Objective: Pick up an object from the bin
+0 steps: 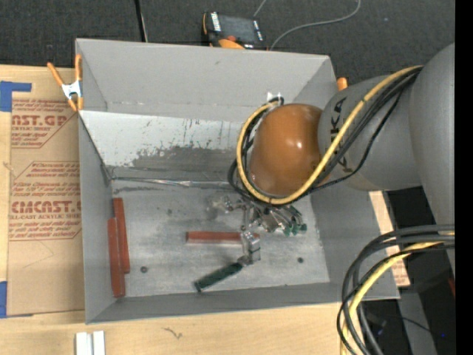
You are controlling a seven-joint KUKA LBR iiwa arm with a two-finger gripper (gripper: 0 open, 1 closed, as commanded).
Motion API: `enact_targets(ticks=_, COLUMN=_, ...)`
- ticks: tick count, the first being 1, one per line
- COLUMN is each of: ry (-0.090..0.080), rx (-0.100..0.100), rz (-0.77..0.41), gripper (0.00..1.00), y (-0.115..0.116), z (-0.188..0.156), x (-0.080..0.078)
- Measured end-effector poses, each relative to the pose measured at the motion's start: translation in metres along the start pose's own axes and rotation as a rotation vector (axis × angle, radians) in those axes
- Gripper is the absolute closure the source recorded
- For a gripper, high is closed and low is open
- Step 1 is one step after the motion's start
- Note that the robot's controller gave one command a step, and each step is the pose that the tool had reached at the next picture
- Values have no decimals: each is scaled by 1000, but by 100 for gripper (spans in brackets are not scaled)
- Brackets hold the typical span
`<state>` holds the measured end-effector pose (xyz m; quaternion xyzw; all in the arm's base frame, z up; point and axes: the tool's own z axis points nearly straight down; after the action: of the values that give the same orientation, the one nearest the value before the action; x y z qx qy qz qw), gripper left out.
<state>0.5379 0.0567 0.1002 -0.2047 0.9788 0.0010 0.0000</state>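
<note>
The gripper (pixel 250 253) hangs low over the floor of the grey bin (pixel 199 72), just off the right end of a short red-brown stick (pixel 213 237) that lies flat and level near the middle of the floor. I cannot tell whether the gripper is open or closed, nor whether it touches the stick. Just below and to the right of the stick, a dark green rod (pixel 219 275) lies slanted, its upper end close under the gripper and its lower end pointing away to the lower left. Above the stick sits a small pale grey clutter (pixel 222 204). To the right of the stick, past the gripper, is a small green piece (pixel 297 228). Well to the left of the stick, long red-brown bars (pixel 117 246) lie along the bin's side wall. Up and to the right of the stick, the arm's rounded orange cover (pixel 284 150) looms over the floor
</note>
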Motion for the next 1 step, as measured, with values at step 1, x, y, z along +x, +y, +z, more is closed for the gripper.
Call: enact_targets(ticks=1, ry=0, rx=0, rz=125, gripper=0, y=-5, z=31, x=-7)
